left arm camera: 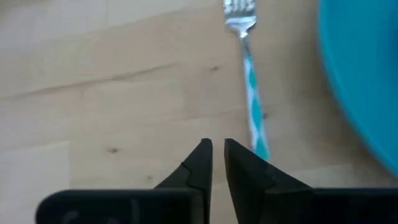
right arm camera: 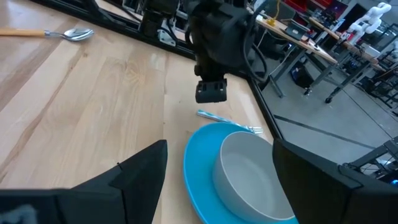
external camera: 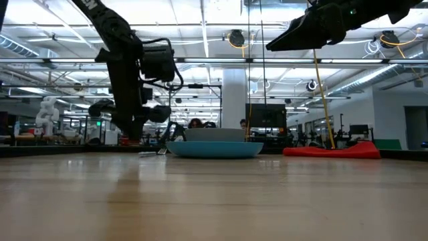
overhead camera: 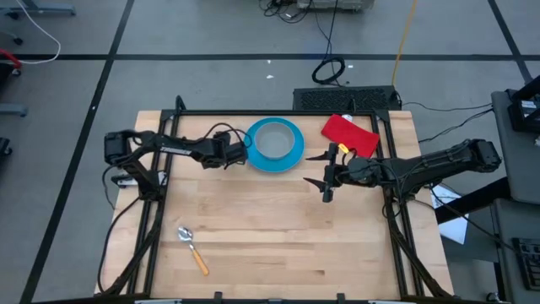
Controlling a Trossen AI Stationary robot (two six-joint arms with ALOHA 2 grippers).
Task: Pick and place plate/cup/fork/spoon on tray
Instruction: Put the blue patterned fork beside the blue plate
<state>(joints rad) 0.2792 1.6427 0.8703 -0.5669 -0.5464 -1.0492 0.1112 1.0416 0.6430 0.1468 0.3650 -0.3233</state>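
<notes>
The blue plate (overhead camera: 275,166) lies at the table's far middle, and the pale grey cup (overhead camera: 272,141) stands on it. The silver fork (left arm camera: 251,87) lies flat on the wood just left of the plate; it also shows in the right wrist view (right arm camera: 227,121). My left gripper (left arm camera: 217,150) is over the fork's handle end, its fingers shut with only a slit between them. My right gripper (overhead camera: 326,174) is open and empty, right of the plate and above the table. The spoon (overhead camera: 192,248) lies near the front left. My left gripper points down beside the fork's handle end (left arm camera: 261,146), which runs behind one finger (left arm camera: 249,168). I cannot tell whether the finger touches the fork. The fork lies flat on the table.
A red cloth-like rectangle (overhead camera: 348,133) lies at the far right of the table, right of the plate. A black frame (overhead camera: 253,112) runs around the table's edges. Bare wood spreads across the middle and near side.
</notes>
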